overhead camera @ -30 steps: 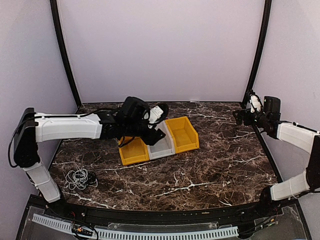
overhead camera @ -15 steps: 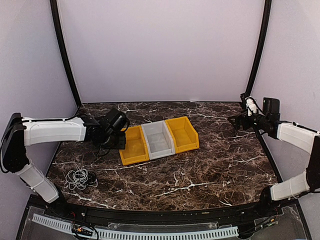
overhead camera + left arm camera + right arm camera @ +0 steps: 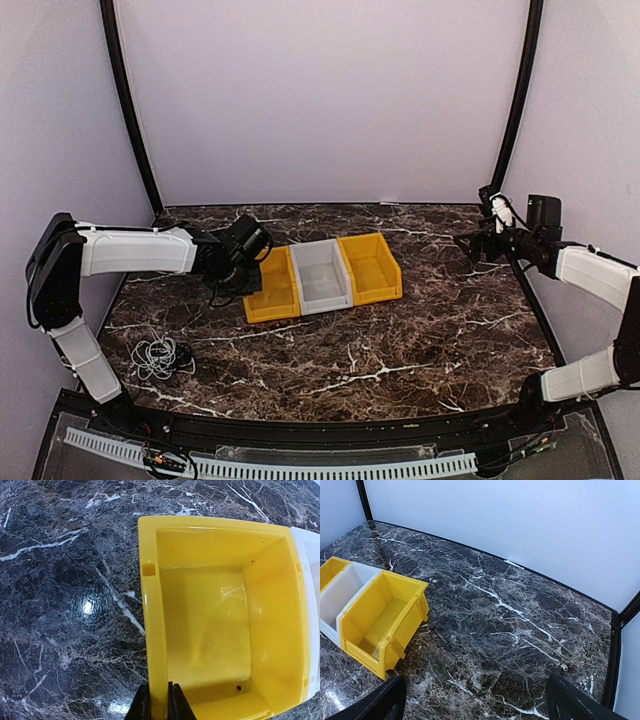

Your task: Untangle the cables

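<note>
my left gripper (image 3: 159, 702) is clamped on the left yellow bin (image 3: 272, 605) wall. my right gripper (image 3: 475, 702) gapes wide, holding nothing. the cables (image 3: 160, 357) lie bundled on the table (image 3: 420, 340) near my left base.

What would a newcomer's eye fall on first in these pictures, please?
Three plastic bins stand in a row mid-table on the dark marble tabletop: the left yellow bin, the white bin and the right yellow bin. The left gripper is shut on the left yellow bin's side wall; the right gripper hangs open at the far right. A small tangle of thin white and black cables lies at the near left.
</note>
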You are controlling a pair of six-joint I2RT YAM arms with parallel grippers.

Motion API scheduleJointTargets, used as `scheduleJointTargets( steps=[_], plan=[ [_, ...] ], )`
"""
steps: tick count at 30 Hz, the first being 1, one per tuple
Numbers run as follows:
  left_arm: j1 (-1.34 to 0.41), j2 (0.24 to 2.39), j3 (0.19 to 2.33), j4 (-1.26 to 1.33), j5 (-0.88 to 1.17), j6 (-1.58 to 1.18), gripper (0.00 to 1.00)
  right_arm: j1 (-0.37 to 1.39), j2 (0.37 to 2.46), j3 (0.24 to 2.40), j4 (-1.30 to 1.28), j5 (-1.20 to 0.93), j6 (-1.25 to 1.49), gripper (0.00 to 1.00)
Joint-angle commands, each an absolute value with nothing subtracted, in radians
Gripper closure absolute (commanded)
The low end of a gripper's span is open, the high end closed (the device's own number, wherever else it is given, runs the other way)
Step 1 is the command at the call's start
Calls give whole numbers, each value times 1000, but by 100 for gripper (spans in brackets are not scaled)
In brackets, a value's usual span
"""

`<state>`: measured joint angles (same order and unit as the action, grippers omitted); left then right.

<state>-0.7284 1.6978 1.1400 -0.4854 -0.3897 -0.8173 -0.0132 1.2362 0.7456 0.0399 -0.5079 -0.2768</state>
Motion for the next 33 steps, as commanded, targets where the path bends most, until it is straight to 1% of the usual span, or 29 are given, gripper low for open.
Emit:
scheduleJointTargets(
  steps=[1,4,5,10,14,15,17,18,19,20,22,24,26,27,30,33],
  plan=[
    [-712,1748,1188,-491,-417,-833,100,-6,1232,750,35,-530,-288,1],
    [-690,1795,1237,-438,-412,-784,100,-6,1237,750,34,-540,-287,1],
    [-688,1823,1255,-426,-416,-727,100,-6,1240,751,33,-545,-289,1],
    [-677,1940,1430,-418,-447,-531,100,-6,1247,752,22,-574,-296,2],
    [-665,1996,1490,-397,-418,-470,100,-6,1250,750,18,-591,-301,1],
    [-658,2008,1514,-413,-412,-469,98,-6,1254,752,16,-593,-301,1],
    [-651,2015,1548,-463,-411,-478,82,-6,1261,756,11,-595,-303,1],
    [-650,2012,1555,-478,-412,-482,64,-6,1265,756,8,-597,-306,1],
    [-649,2000,1565,-510,-410,-482,56,-5,1267,758,4,-603,-313,1],
    [-649,1978,1567,-527,-404,-484,46,-6,1270,758,4,-610,-320,1],
    [-650,1920,1560,-578,-380,-500,39,-6,1283,760,3,-619,-335,1],
    [-652,1832,1517,-621,-371,-523,35,-6,1296,767,-27,-631,-347,1],
    [-652,1731,1448,-664,-374,-553,30,26,1305,778,-50,-649,-364,1],
    [-652,1698,1401,-699,-373,-564,29,32,1310,784,-62,-661,-375,1],
    [-653,1534,1281,-804,-341,-618,18,53,1318,810,-102,-665,-404,1],
    [-664,1429,1194,-914,-305,-697,14,71,1327,830,-132,-661,-421,1]
  ],
)
